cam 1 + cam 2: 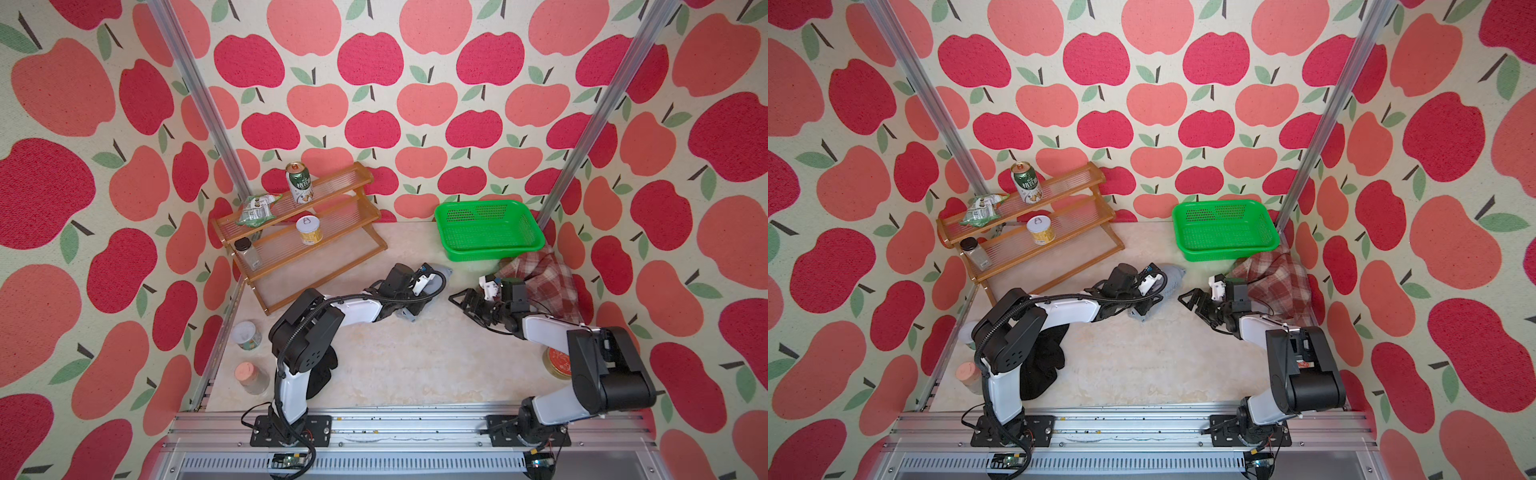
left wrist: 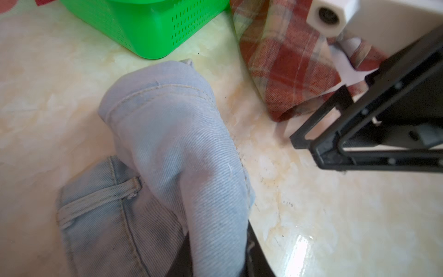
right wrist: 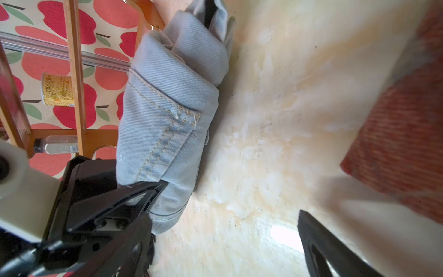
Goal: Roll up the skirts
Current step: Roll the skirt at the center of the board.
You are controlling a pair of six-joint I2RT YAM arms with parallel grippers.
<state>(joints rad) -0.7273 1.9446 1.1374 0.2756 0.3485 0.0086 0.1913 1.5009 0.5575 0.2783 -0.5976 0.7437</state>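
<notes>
The light blue denim skirt [image 1: 443, 272] [image 1: 1174, 275] lies rolled into a loose bundle mid-table, seen close in the left wrist view [image 2: 182, 144] and the right wrist view [image 3: 167, 108]. My left gripper [image 1: 410, 309] [image 2: 215, 259] is shut on the near end of that roll. My right gripper [image 1: 460, 306] [image 1: 1192, 303] [image 3: 225, 239] stands open just right of the roll, with nothing between its fingers. The plaid skirt [image 1: 544, 278] [image 1: 1275, 282] [image 2: 287, 60] lies crumpled at the right wall. The black skirt [image 1: 1044, 361] is heaped behind the left arm's base.
A green mesh basket [image 1: 478, 205] [image 1: 1225, 203] stands at the back right, close to the plaid skirt. A wooden rack [image 1: 340, 216] with cans and a bottle fills the back left. Two jars [image 1: 247, 334] sit by the left wall. A red tin [image 1: 557, 363] lies beside the right arm.
</notes>
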